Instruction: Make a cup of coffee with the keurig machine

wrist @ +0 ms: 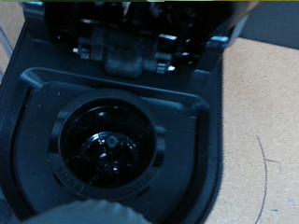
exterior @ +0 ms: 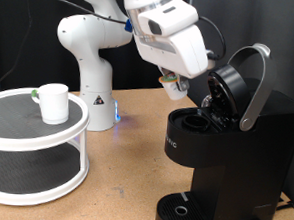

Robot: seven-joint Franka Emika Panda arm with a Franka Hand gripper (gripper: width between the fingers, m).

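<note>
Underneath everything lies a tan wooden table (exterior: 124, 159), backed by dark curtain. On the exterior view's left, a white two-tier round stand (exterior: 35, 143) carries the plain white cylindrical cup (exterior: 54, 102) on its upper shelf. At right stands the large matte black keurig machine (exterior: 219, 160), lid raised, round pod chamber (wrist: 110, 147) exposed. The white arm's gripper (exterior: 177, 85) hangs just above that opening; whether its jaws are spread cannot be told.

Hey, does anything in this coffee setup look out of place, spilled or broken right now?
Nothing stands out. The keurig machine has its lid raised, with the gripper right above the open chamber, and the cup stands upright on the white round stand. No spill shows.
</note>
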